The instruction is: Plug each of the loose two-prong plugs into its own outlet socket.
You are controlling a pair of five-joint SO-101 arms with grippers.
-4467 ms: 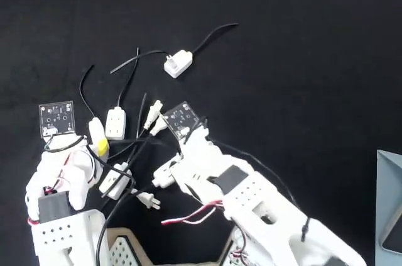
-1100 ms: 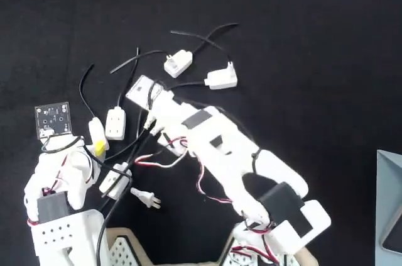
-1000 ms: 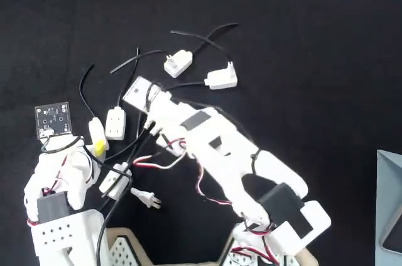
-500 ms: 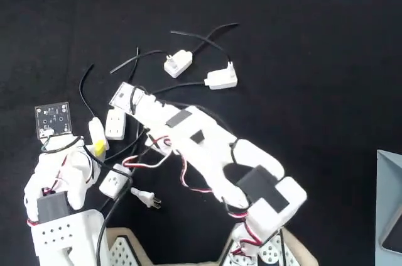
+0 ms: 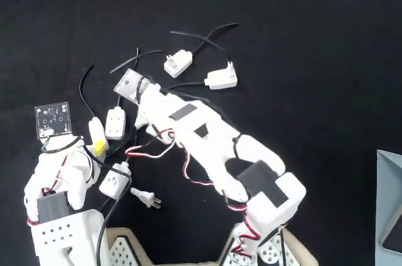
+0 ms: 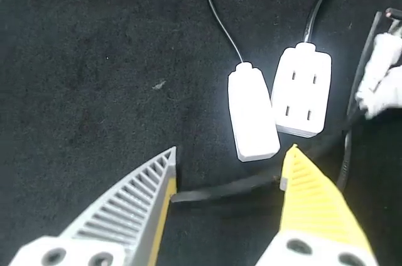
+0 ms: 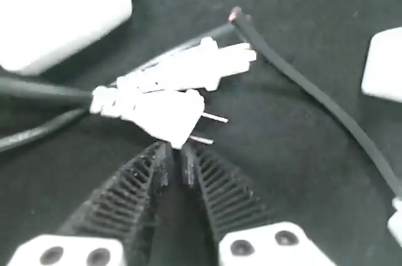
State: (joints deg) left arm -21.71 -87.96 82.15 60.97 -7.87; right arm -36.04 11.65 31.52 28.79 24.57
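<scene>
Six white pieces can be counted on the black table (image 5: 326,58) from the high view. At the far side lie a socket and a second socket, near each other, each with a plug in it and two black cords. Closer in sit a socket block (image 5: 115,122) with another socket on its side just beside it, then a smaller socket (image 5: 113,181), and a small two-prong plug (image 5: 146,198) lying alone, unplugged.

The left wrist view adds detail: the left claw (image 6: 232,149) is wide open and empty, one finger grey and one yellow, with a black cord (image 6: 220,192) crossing between them. Beyond it the two socket blocks lie side by side, one turned on its side, and the other's four slots, in two pairs, are plain.

The right wrist view shows two plugs that the right arm (image 5: 207,140) hides from above: a nearer slim plug (image 7: 160,109) with two bare prongs, and a farther slim plug (image 7: 201,65) against it. The right claw (image 7: 176,153) has its black jaws drawn almost together with nothing between, tips just short of the nearer plug; contact cannot be told. White shapes cut off at this view's edges cannot be identified
</scene>
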